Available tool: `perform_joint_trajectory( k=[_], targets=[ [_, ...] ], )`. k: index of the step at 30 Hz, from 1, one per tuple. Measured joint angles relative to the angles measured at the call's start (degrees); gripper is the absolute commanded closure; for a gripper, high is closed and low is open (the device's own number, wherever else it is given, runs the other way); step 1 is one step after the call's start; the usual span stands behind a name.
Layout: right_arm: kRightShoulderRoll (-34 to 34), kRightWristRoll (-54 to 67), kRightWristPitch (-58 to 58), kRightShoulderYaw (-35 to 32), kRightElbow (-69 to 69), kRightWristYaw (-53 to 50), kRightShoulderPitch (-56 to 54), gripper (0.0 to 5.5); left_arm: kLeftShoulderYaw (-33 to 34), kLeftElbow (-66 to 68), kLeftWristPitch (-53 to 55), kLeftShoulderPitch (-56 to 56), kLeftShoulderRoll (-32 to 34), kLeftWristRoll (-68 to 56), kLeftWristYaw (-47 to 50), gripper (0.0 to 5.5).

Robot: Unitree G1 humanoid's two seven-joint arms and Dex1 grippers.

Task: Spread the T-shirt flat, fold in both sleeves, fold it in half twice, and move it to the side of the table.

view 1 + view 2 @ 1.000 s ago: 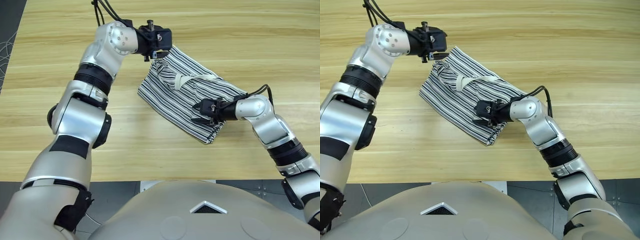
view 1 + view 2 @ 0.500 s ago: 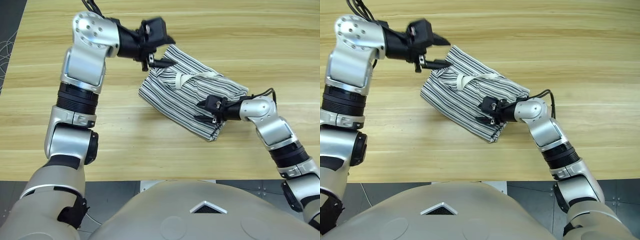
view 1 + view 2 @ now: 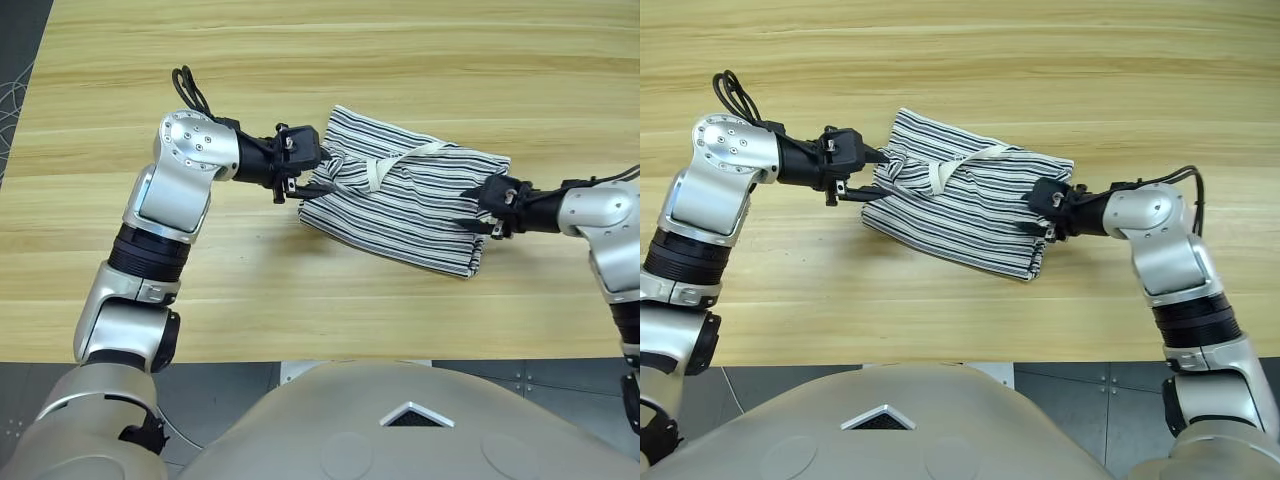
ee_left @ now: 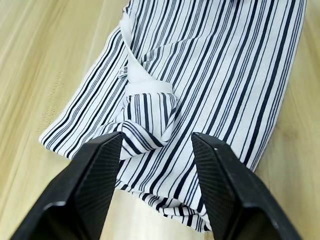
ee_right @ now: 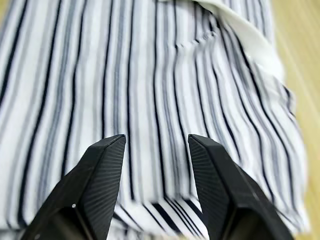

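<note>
The striped T-shirt (image 3: 400, 200) lies folded into a compact rectangle on the wooden table (image 3: 300, 60), a white collar band showing across its top. My left gripper (image 3: 305, 175) is at the shirt's left edge, open, with a bunched fold of fabric (image 4: 150, 115) between its spread fingers (image 4: 95, 175). At the shirt's right edge my right gripper (image 3: 478, 205) is low over the cloth. It is open too, and the striped fabric (image 5: 150, 75) runs flat under its fingers (image 5: 102, 175).
The table's front edge (image 3: 300, 358) runs just below the shirt and arms. Dark floor (image 3: 20, 60) shows past the table's left end. Bare wood extends behind the shirt and to both sides.
The folded shirt has slid to the right and turned more level. My left arm moved from the shirt's far corner to its left edge. My right gripper moved right with the shirt.
</note>
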Motion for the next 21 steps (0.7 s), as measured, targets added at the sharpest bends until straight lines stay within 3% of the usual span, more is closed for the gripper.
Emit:
perform_joint_trajectory(
  k=[7,12,17,21],
  targets=[
    [-2.8,1.3,-2.5,-7.4,7.7,-2.4,-3.1,3.19,-0.5,-2.3,0.2,1.7,-0.4,-0.2,0.5,2.95],
    [11.6,13.3,5.7,-13.0,-2.1,-11.7,-6.4,3.19,-0.1,-5.8,2.1,2.4,-0.6,-2.2,0.5,2.95],
    [21.5,19.7,19.8,-14.6,-18.4,-25.0,-6.4,3.19,2.9,-13.0,7.8,2.9,-0.8,-9.6,0.5,2.95],
    [27.5,18.2,39.4,-5.2,-26.9,-37.1,-0.5,3.19,8.6,-15.2,12.6,1.5,-1.9,-16.2,2.4,2.95]
  ],
)
